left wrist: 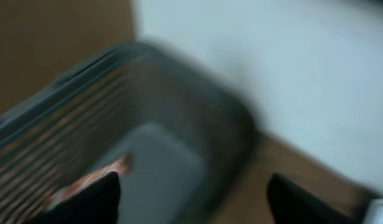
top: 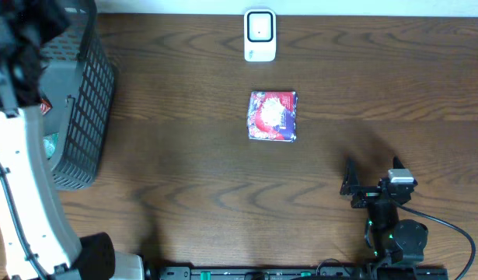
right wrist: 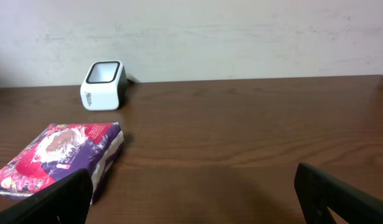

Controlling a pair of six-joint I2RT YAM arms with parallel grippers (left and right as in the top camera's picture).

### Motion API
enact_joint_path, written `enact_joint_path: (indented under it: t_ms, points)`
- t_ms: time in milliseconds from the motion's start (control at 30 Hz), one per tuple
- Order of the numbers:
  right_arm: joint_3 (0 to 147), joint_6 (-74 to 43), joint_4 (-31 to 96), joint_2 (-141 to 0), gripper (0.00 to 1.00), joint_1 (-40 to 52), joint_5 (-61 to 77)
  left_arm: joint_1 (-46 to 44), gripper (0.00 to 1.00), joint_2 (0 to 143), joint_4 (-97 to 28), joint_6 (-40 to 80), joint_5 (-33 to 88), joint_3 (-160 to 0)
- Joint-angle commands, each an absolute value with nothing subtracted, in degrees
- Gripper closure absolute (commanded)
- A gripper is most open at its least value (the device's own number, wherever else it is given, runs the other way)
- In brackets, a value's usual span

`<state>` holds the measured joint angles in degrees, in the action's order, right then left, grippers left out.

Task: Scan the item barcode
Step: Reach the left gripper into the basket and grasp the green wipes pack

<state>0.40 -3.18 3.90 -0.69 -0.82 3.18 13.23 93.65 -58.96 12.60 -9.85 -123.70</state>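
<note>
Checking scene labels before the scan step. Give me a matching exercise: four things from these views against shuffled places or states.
Things:
1. barcode scanner
2. snack packet
3. basket
4. right gripper

Places or states:
A. far left
B. near right, open and empty
C. centre, lying flat
D. far side, middle

Pairs: 1-D, 2-C, 3-A, 4-B
</note>
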Motion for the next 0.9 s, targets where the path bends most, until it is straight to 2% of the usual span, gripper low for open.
enact_joint_path:
  t_ms: [0,133,367,667,867]
  points:
    - [0.32,-2.52,4.1,-0.38,0.01,-0.3,3.14,18.81,0.18,97.01,-60.34,9.65,-10.59,-119.37]
    - [0.32,-2.5,4.1,-0.38,0.01,-0.27,3.14,22.98,0.1,98.37,-59.11,6.85,-10.59,-112.46]
    - [0.32,-2.52,4.1,-0.38,0.01,-0.3,3.14,25.52,0.08,99.46,-53.52,6.02,-21.08,-97.6]
    - [0.32,-2.52,4.1,-0.38,0.01,-0.3,3.14,27.7,0.08,103.24,-44.25,5.72,-21.52,-84.27]
    - [0.32,-2.52,4.1,-0.38,0.01,-0.3,3.14,28.93,0.08,108.53,-42.33,12.47,-21.52,-83.7]
